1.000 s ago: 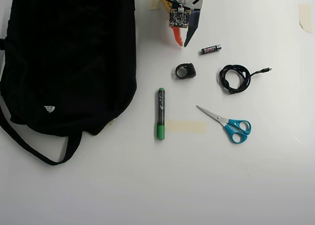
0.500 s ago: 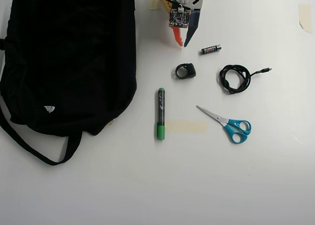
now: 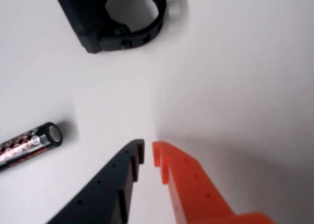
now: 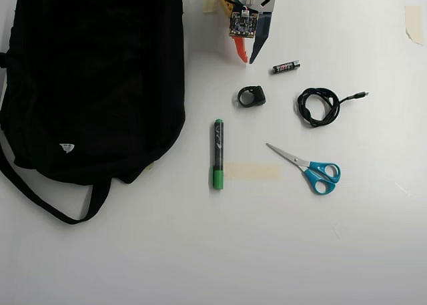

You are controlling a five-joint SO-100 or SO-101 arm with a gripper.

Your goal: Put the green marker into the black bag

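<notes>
The green marker lies lengthwise on the white table in the overhead view, with a dark barrel and green at both ends. It is out of the wrist view. The black bag fills the left of the overhead view, a strap looping out at its lower left. My gripper hangs at the top centre, well above the marker and right of the bag. In the wrist view the gripper has its black and orange fingertips almost touching, with nothing between them.
A black-and-red battery lies just right of the gripper. A black ring-shaped part sits between gripper and marker. A coiled cable, blue-handled scissors and a tape strip lie to the right.
</notes>
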